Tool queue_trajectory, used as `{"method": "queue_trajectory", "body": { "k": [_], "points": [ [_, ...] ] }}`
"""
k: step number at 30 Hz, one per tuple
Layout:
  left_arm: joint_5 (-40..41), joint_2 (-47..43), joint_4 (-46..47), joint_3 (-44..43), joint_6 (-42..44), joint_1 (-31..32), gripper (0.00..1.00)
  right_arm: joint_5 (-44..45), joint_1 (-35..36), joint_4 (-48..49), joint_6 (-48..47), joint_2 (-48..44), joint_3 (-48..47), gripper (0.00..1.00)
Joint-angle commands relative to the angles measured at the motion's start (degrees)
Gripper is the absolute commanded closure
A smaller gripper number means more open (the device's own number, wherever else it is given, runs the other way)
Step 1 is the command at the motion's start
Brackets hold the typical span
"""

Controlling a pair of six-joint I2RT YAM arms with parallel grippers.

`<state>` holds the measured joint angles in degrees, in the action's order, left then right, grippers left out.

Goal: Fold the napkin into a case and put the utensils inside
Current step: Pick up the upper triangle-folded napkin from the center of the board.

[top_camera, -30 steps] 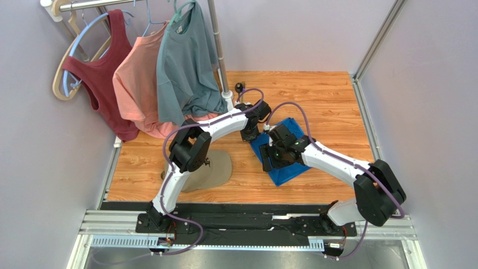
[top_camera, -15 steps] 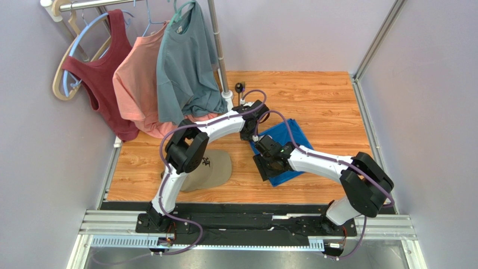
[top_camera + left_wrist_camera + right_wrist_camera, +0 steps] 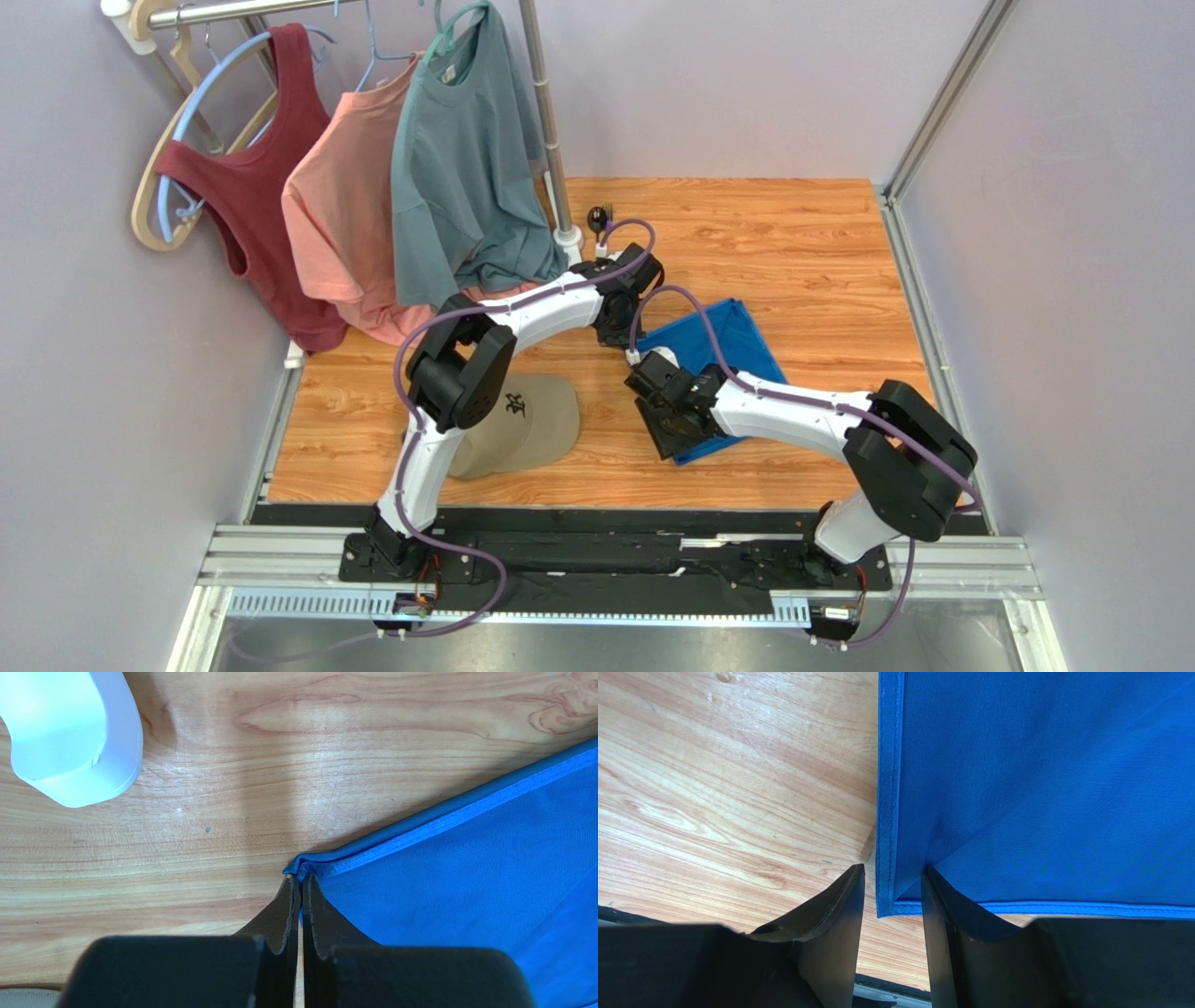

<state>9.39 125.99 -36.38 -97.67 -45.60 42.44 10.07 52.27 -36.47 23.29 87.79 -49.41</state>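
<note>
Napkin lies flat on the table, right of centre. Left gripper is pinched shut on its left corner, possibly through two layers; hard to tell. Right gripper sits half-open astride the near corner hem. Best to close fully on the hem, then lift both corners level.

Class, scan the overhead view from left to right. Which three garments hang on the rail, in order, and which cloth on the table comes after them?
maroon tank top → salmon T-shirt → grey-teal T-shirt → blue napkin
</note>
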Motion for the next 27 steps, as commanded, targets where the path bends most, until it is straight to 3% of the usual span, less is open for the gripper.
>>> {"method": "queue_trajectory", "body": {
  "k": [1, 8, 25, 27],
  "points": [
    [-0.8, -0.1, 0.3, 1.6, 1.7, -0.4, 1.00, 1.0, 0.3, 2.1, 1.1, 0.5, 1.2, 0.62],
    [-1.4, -0.1, 0.7, 2.0, 2.7, -0.9, 1.00, -1.7, 0.3, 4.6, 1.8, 2.0, 3.1, 0.64],
    [-3.0, -3.7, 4.6, 6.0, 5.1, -2.4, 1.00, -4.9, 1.8, 5.5, 2.3, 3.4, 0.2, 1.00],
    [-4.1, -4.8, 6.0, 6.8, 5.5, -2.6, 1.00, -5.4, 2.4, 4.8, 2.6, 2.9, -1.4, 1.00]
  ]
}}
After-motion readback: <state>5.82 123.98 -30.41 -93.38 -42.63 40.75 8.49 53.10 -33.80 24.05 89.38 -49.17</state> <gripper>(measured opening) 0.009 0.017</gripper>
